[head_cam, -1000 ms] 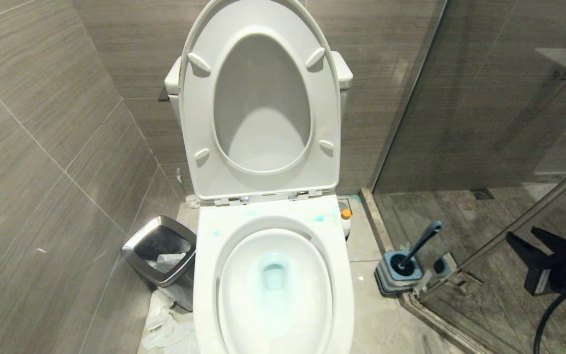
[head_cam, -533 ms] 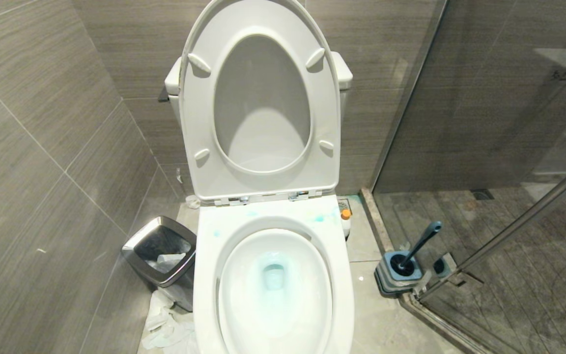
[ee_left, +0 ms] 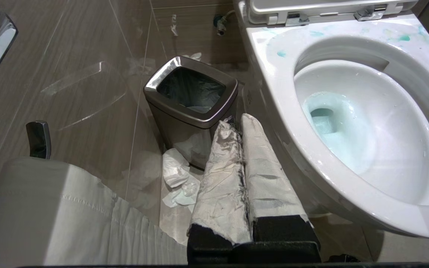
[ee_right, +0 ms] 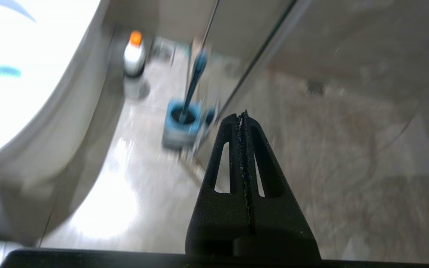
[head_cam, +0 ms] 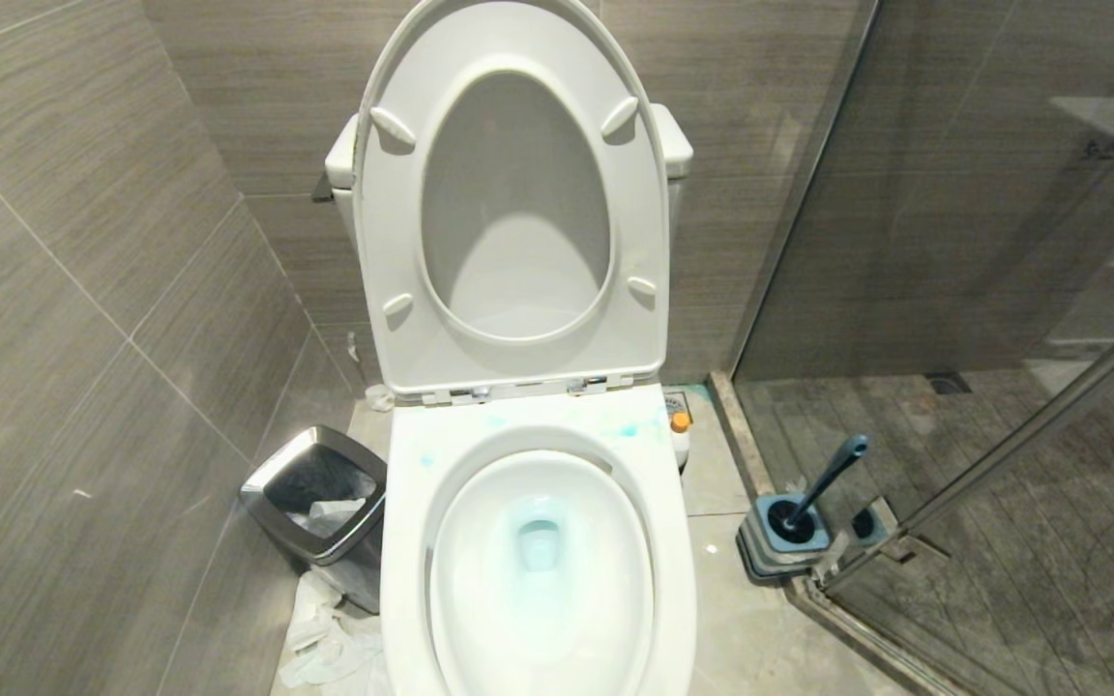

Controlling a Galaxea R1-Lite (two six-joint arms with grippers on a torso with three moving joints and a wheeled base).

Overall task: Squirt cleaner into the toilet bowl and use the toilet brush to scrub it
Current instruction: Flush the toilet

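Observation:
The white toilet bowl [head_cam: 402,541] stands open with its seat and lid raised; pale blue cleaner [head_cam: 540,541] tints the water, and blue blots mark the rim [head_cam: 630,427]. To the right, the toilet brush [head_cam: 833,474] stands in its grey-and-blue holder [head_cam: 779,556] beside the glass shower door. Neither arm shows in the head view. My left gripper [ee_left: 238,121], its fingers wrapped in white paper, is shut and empty between the bin and the toilet bowl [ee_left: 274,96]. Shut and empty too, my right gripper [ee_right: 242,116] hangs well back from the toilet brush [ee_right: 196,74].
A steel-rimmed black bin [head_cam: 315,493] stands left of the toilet, with crumpled white paper [head_cam: 325,638] on the floor beside it. A white bottle with an orange cap [head_cam: 680,435] sits behind the toilet on the right. The glass shower door frame [head_cam: 1002,464] runs along the right.
My right arm, seen at the head view's right edge a second ago, has drawn back out of that view. Toilet, brush and bin have not moved.

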